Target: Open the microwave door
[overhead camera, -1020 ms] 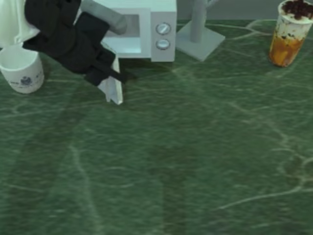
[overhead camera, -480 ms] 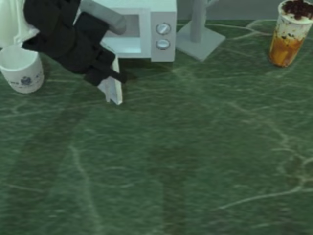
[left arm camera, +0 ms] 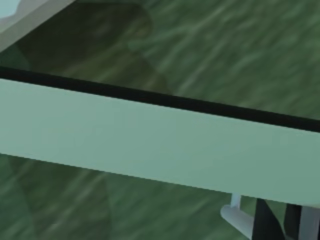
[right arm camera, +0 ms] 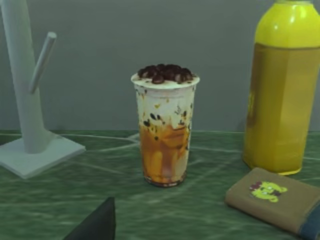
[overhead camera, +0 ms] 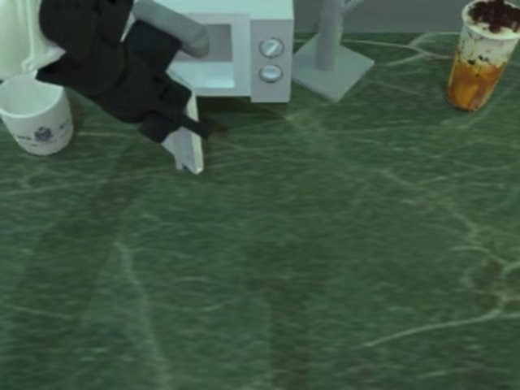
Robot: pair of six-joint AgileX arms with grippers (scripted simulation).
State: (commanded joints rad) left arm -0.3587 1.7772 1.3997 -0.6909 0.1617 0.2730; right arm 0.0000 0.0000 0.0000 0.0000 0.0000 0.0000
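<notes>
The left gripper [overhead camera: 180,130] hides much of the microwave door [overhead camera: 188,148]; its fingers can be made out. The microwave [overhead camera: 244,49] is cut by the top view's upper edge

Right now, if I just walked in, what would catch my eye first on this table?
Probably the black left gripper at the top view's far left, against the swung-out microwave door, with the microwave standing open behind it. Next, the layered drink cup topped with dark beans at the far right corner, beside a tall yellow bottle seen in the right wrist view.
</notes>
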